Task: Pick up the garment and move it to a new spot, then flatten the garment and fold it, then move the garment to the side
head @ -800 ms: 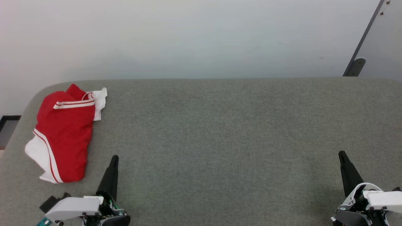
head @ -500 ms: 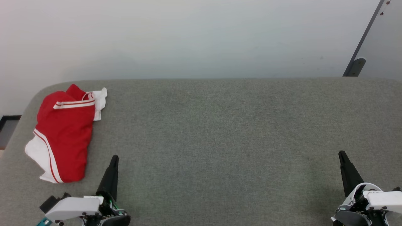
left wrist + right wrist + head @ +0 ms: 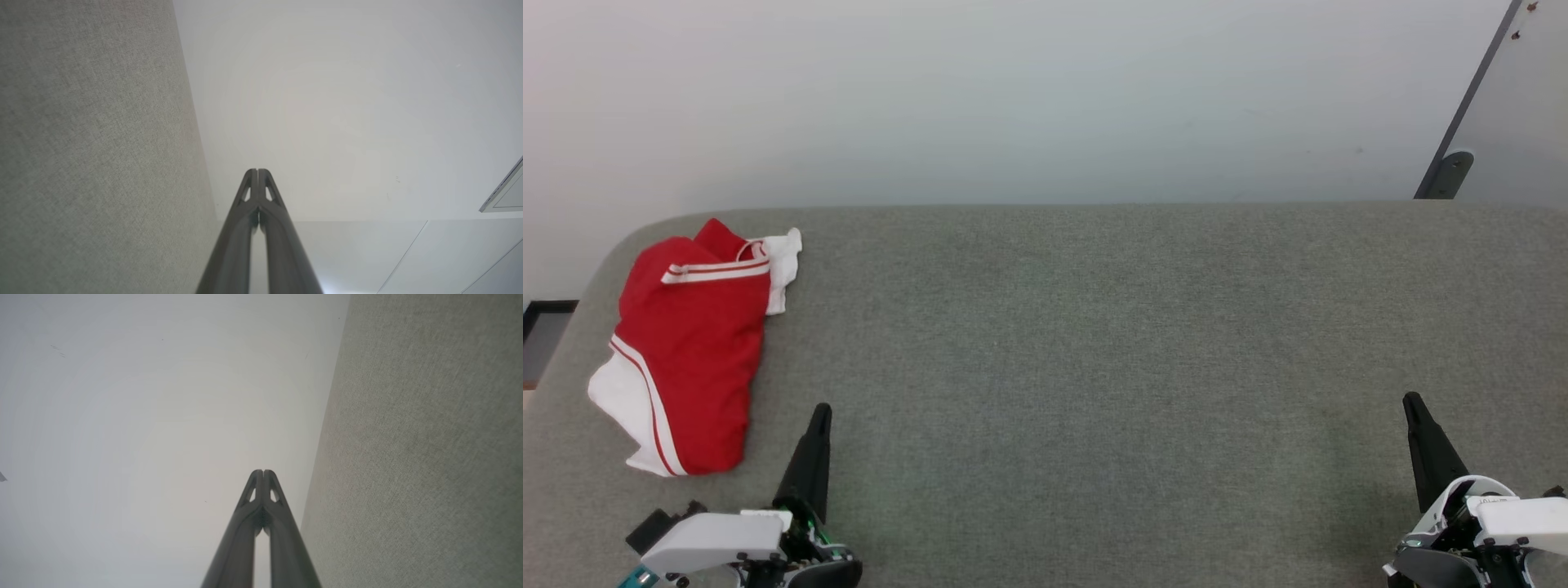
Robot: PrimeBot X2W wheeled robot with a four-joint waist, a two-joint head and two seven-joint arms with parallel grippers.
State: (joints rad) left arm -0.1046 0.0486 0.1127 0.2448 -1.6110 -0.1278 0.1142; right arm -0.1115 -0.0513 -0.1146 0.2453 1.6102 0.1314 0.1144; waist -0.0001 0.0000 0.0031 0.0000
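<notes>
Garment (image 3: 690,351) lies bunched far left in head view, red, white-sleeved. Wrist views show left gripper (image 3: 258,170), right gripper (image 3: 263,471) closed.

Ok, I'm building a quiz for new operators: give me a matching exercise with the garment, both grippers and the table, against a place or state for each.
Things:
1 garment
2 left gripper
3 right gripper
4 table

Places or states:
A shut, head view's lower right
B grey cloth-covered surface
C red-and-white bundle at the table's left end
D shut, near the garment, not touching it

Pairs: 1-C, 2-D, 3-A, 4-B
</notes>
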